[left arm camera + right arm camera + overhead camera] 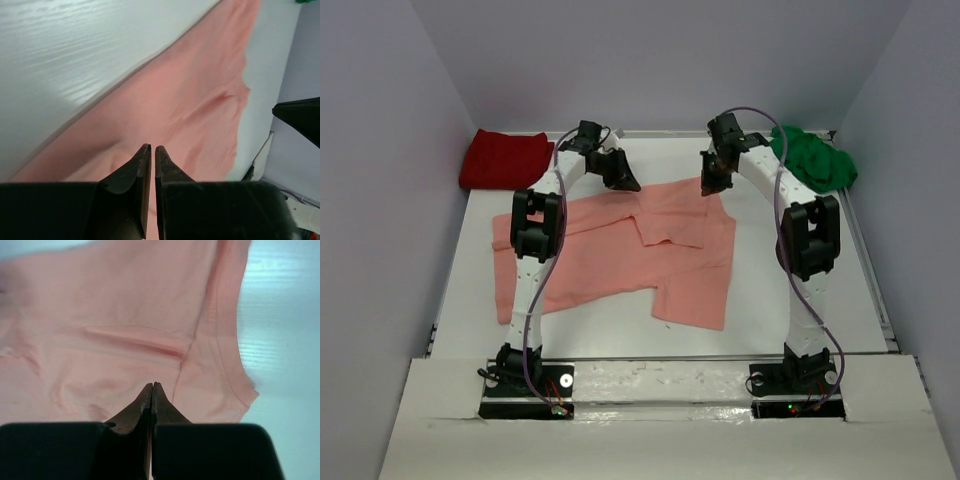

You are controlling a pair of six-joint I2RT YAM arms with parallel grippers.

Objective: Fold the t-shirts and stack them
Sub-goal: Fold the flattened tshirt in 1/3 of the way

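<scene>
The salmon-pink t-shirt lies spread on the white table, partly folded over itself in the middle. My left gripper hovers at its far edge, with the jaws shut but for a hairline gap and nothing between the tips; pink cloth lies below. My right gripper is at the shirt's far right corner, jaws shut on nothing above a sleeve and its hem. The dark red t-shirt lies folded at the far left. The bright green t-shirt is bunched at the far right.
Lilac walls enclose the table on the left, back and right. A metal rail runs along the right table edge. The other arm's dark tip shows at the right of the left wrist view.
</scene>
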